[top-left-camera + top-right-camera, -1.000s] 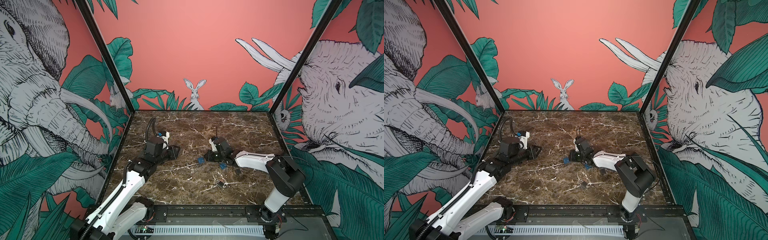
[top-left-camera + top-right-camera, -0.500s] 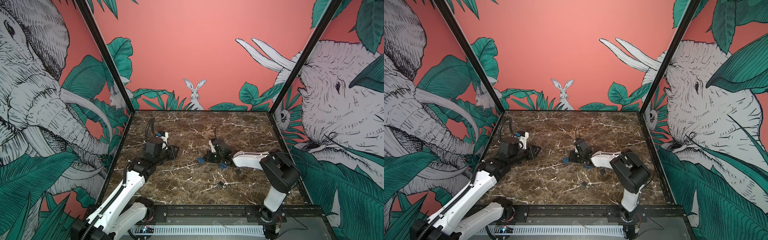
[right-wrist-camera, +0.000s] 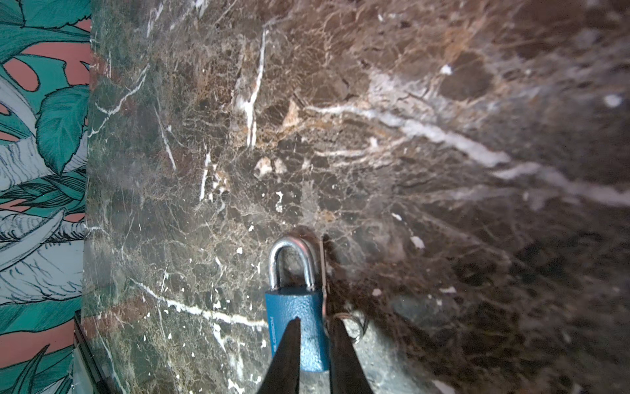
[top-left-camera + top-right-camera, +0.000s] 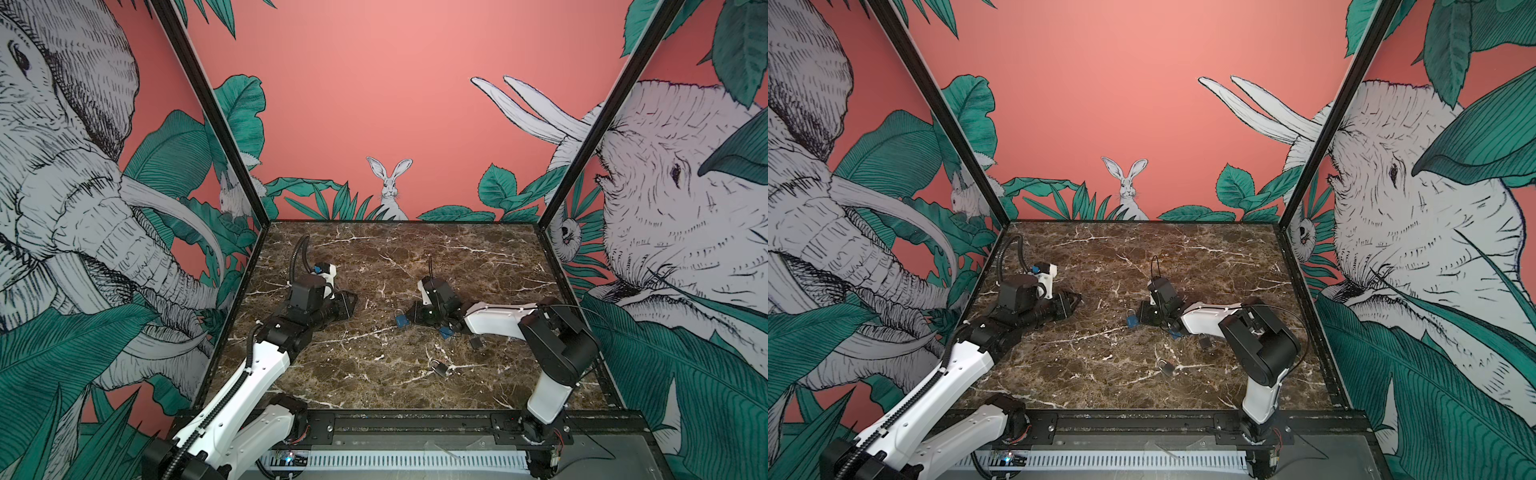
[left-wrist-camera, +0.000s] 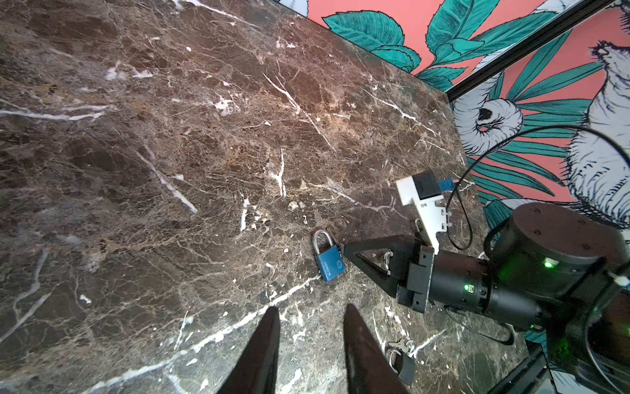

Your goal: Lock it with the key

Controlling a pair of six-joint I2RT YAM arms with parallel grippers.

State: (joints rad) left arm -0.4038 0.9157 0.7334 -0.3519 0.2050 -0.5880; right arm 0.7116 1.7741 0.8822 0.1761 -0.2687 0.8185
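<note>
Right pincer (image 3: 314, 320) sits low at the padlock (image 3: 293, 307), which lies flat on the table (image 3: 341, 136), jaws narrowly parted; whether they pinch the key (image 3: 324, 266) beside the shackle (image 3: 291, 244) I cannot tell. The padlock's long axis runs straight out from the jaws, shackle farthest. Left pincer (image 5: 310, 307), released and empty, is well apart; right is nearer.

A robot test cell in a lab: a marble-look worktop (image 4: 374, 374) boxed in by black frame posts (image 4: 210, 112) and wall panels (image 4: 374, 104) printed with elephants and a rabbit (image 4: 389, 189). Two robot arms (image 4: 257, 365) are bolted to a rail (image 4: 415, 424) well behind their fingers (image 5: 262, 348), beside a slotted cable duct (image 4: 395, 460).
</note>
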